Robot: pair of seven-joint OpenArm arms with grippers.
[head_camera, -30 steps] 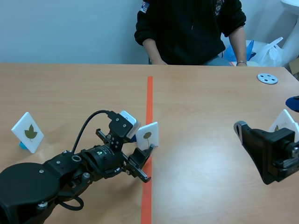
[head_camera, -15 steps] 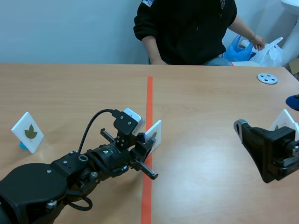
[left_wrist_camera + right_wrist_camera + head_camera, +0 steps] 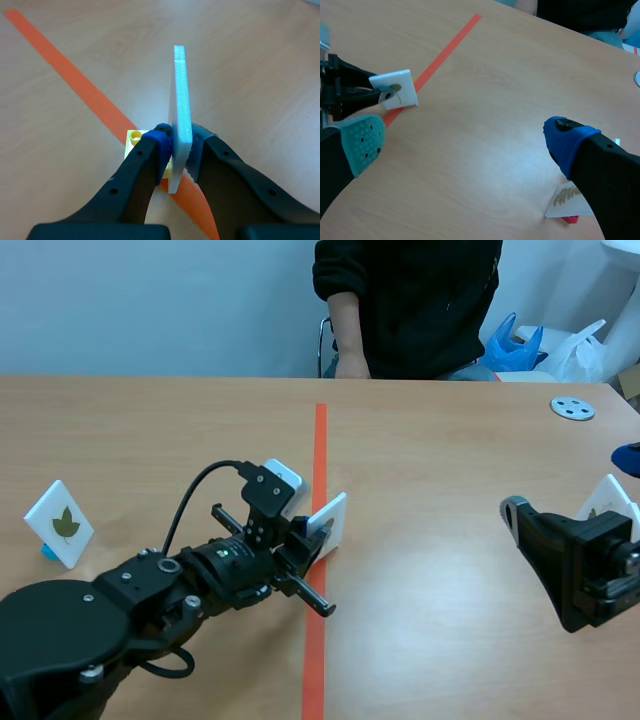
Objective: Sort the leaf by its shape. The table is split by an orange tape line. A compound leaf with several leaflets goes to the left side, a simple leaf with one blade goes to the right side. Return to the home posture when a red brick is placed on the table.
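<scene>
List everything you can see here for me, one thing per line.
table: 1, brown wood.
tape line: 1, orange, down the table's middle.
left card: 1, white with brown leaf, left side.
middle card: 1, white, at the tape line, on a yellow brick.
right card: 1, white, right side.
disc: 1, grey, far right.
dark blue thing: 1, right edge, mostly cut off.
blue bag: 1, behind the table.
white bag: 1, beside it.
person: 1, black top, across the table.
left gripper: 1, black, shut on the middle card.
right gripper: 1, black, open, over the right side.
</scene>
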